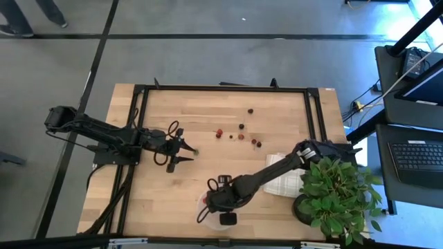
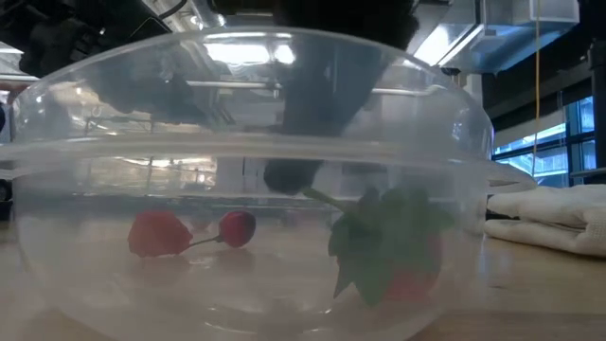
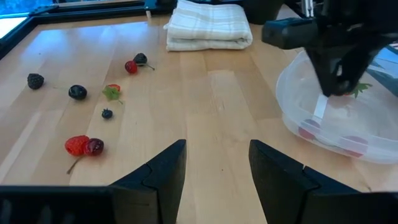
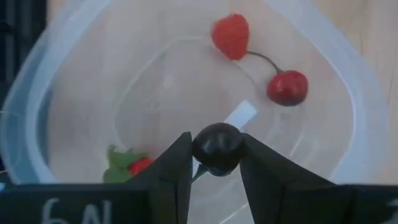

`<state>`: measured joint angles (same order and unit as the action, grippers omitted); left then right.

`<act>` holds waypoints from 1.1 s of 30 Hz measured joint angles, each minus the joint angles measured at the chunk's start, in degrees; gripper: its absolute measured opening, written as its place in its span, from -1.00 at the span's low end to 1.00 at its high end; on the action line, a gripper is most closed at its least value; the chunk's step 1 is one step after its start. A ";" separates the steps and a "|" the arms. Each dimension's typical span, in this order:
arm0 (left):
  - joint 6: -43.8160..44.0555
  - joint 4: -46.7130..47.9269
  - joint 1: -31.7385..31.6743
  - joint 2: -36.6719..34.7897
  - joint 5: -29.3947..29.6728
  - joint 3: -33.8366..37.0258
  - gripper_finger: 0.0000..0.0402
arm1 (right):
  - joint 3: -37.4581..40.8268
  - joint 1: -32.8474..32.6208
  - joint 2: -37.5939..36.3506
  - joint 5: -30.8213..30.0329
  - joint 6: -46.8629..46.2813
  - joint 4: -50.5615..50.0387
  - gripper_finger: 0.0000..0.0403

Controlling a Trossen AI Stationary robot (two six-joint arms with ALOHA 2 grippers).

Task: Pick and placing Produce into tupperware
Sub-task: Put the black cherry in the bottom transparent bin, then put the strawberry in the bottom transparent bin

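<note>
Here, dark berry [image 4: 217, 148] pinched in right gripper [image 4: 217, 163], above tupperware [image 4: 348, 93].

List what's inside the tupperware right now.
In the tupperware: a red berry, a cherry, and a red piece with green leaves. The right end effector holds a dark berry above it, hiding part of the floor.

Grey floor [image 1: 228, 62], laptop [image 1: 419, 155] on dark desk, bright windows [image 2: 582, 133]
</note>
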<state>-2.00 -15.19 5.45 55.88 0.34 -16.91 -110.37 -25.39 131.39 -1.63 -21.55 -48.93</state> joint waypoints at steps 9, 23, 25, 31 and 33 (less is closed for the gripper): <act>0.00 0.38 0.00 0.00 0.00 0.00 -0.16 | -0.01 0.04 0.68 0.02 -0.28 0.29 -0.42; 0.00 0.38 0.00 0.00 0.00 0.00 -0.16 | 0.00 0.15 0.68 0.00 -0.47 0.42 -0.30; -0.02 0.38 -0.02 0.00 0.00 0.00 -0.16 | 0.00 0.15 0.68 -0.01 -0.47 0.42 -0.29; -0.02 0.38 -0.02 0.00 0.00 0.02 -0.16 | 0.00 0.15 0.51 -0.14 -0.78 0.53 -0.29; -0.02 0.38 0.00 0.00 0.00 0.02 -0.16 | 0.00 0.18 0.00 -0.28 -0.87 1.48 -0.29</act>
<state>-2.02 -14.81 5.45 55.88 0.34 -16.88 -110.37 -25.21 131.40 -1.90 -22.41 -47.45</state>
